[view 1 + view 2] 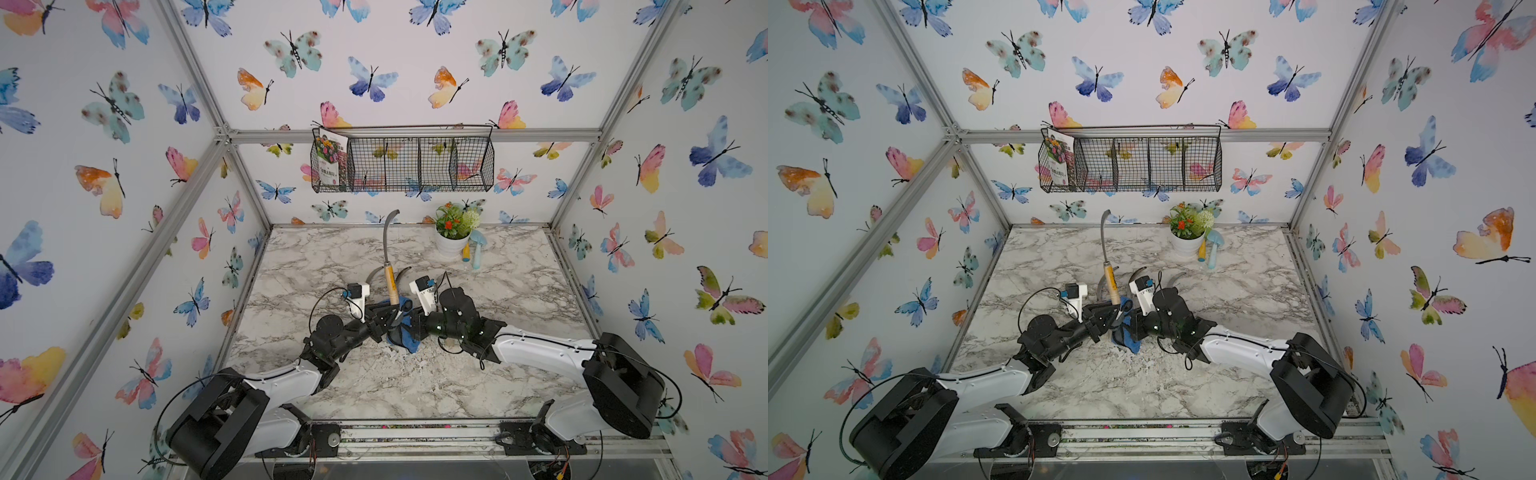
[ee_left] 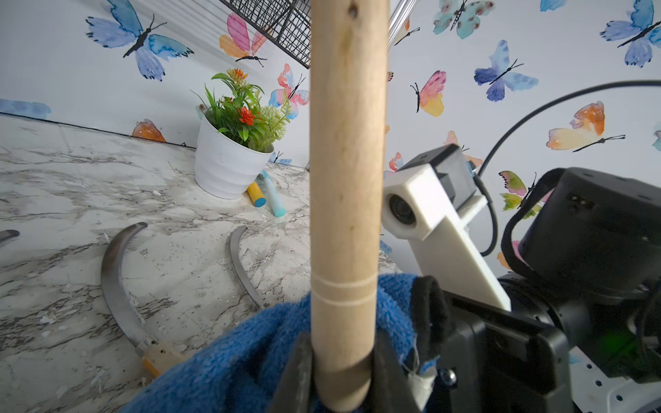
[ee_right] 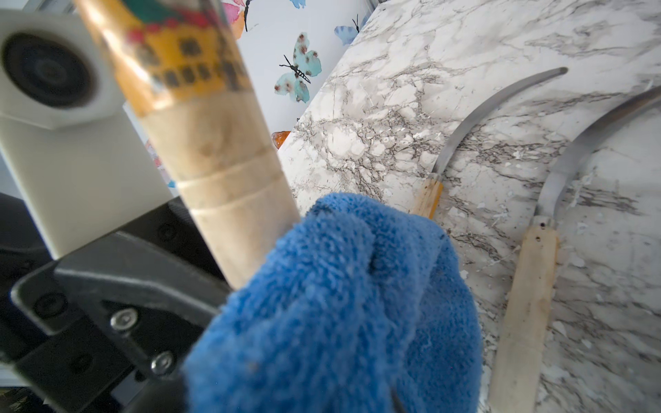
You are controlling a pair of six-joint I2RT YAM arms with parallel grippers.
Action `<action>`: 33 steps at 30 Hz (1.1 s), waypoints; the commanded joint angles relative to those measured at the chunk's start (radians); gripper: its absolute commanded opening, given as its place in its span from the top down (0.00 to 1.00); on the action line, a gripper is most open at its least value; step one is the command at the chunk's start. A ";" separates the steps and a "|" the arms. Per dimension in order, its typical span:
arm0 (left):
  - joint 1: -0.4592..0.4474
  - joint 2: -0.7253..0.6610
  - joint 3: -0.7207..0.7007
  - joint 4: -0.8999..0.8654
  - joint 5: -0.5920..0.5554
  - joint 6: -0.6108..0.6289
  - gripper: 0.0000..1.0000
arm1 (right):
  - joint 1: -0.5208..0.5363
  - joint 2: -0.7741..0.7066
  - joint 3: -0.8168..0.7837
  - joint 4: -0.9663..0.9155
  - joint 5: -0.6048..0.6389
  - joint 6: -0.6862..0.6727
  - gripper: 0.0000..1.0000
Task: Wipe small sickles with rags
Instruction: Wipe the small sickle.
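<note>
Seemingly mid-wipe — working on one small sickle (image 1: pixel 391 270), raised off the desk (image 1: pixel 415 386) with the blade pointing up toward the back wall. Pinched tight at the butt of its wooden handle by the left gripper (image 2: pixel 341 368). Bunched against that handle, right beside the grip: the blue rag (image 3: pixel 339 304), pinched in the right gripper (image 1: pixel 417 323). Lying flat on the desk beyond, the other sickles (image 3: pixel 529 304). Next, probably: sliding the rag up along handle and blade — both grips kept firm.

Nothing legible here: the flower-printed packet (image 1: pixel 331 160) at the left end of the wire basket (image 1: pixel 436 166) carries a line of print, too small to read. The yellow label (image 3: pixel 189 57) on the raised sickle (image 3: pixel 221 186) shows rows of dark characters, all blurred.
</note>
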 commanded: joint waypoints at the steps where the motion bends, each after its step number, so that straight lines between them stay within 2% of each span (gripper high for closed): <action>1: -0.021 -0.023 0.006 -0.015 0.008 0.028 1.00 | 0.006 -0.077 -0.029 0.138 -0.049 -0.019 0.98; 5: -0.018 -0.027 0.006 -0.026 -0.012 0.028 1.00 | 0.006 -0.186 -0.125 0.176 -0.018 -0.009 0.98; 8: -0.016 -0.028 0.005 -0.031 -0.016 0.028 1.00 | 0.006 -0.201 -0.151 0.221 -0.046 0.008 0.98; 13: -0.031 -0.014 0.017 -0.026 0.016 0.034 1.00 | 0.006 -0.083 -0.081 0.250 -0.064 0.012 0.98; 17: -0.044 -0.018 0.019 -0.032 0.017 0.043 1.00 | 0.006 0.018 0.014 0.183 -0.030 -0.011 0.98; 25: -0.049 -0.031 0.014 -0.033 0.010 0.045 1.00 | 0.006 -0.122 -0.098 0.214 0.037 -0.022 0.98; 27: -0.049 -0.024 0.017 -0.031 0.016 0.045 1.00 | 0.006 -0.105 -0.082 0.192 0.041 -0.012 0.98; 31: -0.048 -0.015 0.022 -0.032 0.019 0.048 1.00 | 0.006 0.023 -0.005 0.187 -0.018 0.007 0.98; 33: -0.048 -0.015 0.024 -0.038 0.014 0.050 1.00 | 0.011 0.025 -0.012 0.210 -0.016 0.009 0.98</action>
